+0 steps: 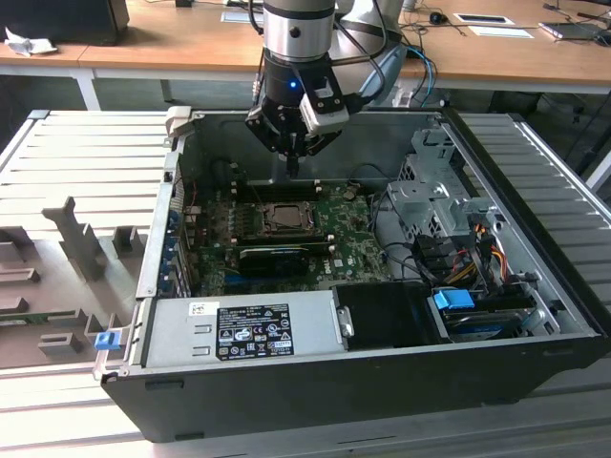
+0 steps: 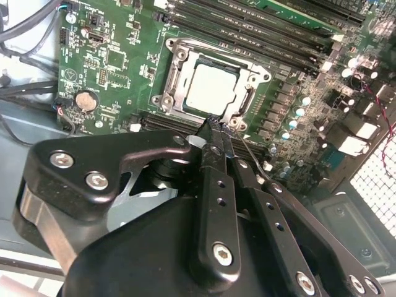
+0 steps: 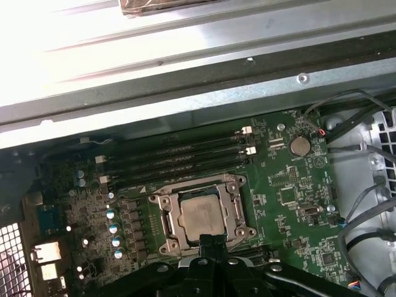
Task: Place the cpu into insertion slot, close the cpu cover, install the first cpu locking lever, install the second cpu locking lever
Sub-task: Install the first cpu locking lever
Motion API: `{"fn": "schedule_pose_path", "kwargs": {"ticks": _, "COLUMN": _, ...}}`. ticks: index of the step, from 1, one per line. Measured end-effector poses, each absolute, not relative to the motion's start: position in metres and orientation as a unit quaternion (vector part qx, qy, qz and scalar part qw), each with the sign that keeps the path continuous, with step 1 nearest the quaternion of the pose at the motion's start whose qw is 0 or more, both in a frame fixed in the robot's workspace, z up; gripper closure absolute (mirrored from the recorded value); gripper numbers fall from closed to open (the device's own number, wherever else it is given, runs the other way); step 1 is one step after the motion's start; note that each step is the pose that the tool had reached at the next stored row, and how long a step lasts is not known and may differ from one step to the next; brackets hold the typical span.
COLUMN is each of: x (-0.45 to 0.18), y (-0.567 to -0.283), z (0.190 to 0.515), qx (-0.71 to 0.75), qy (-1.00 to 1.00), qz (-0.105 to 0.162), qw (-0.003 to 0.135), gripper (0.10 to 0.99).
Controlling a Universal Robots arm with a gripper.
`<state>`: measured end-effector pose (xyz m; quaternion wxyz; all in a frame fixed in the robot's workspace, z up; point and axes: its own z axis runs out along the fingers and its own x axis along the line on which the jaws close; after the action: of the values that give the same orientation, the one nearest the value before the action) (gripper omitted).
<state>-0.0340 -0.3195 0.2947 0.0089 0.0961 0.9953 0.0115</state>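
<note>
There is one cpu [image 2: 212, 86], a flat square with a pale metal face. It lies in the one insertion slot [image 2: 242, 104] on the green board [image 3: 291, 198]. One cpu cover [image 2: 176, 77], a thin silvery frame with a square window, lies flat around the chip. Beside the socket run four long black memory slots [image 3: 185, 154], and one round coin battery [image 3: 300, 145] sits near them.

The arm reaches down into the open computer case [image 1: 382, 372]. The gripper [image 2: 215, 127] points at the board, and its tips are in the air some way above it. The two black fingers [image 2: 213, 185] are pressed together. Perhaps a thin wire lever is between them, but the second wrist view does not show this clearly. The fingers are matte black bars with silver screws.
</note>
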Motion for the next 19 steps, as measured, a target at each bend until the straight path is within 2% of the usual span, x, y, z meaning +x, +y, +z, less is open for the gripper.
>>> {"fn": "schedule_pose_path", "kwargs": {"ticks": 19, "x": -0.0340, "y": -0.3195, "z": 0.2947, "qx": 0.024, "qy": 1.000, "qz": 0.012, "qw": 0.008, "gripper": 0.980}}
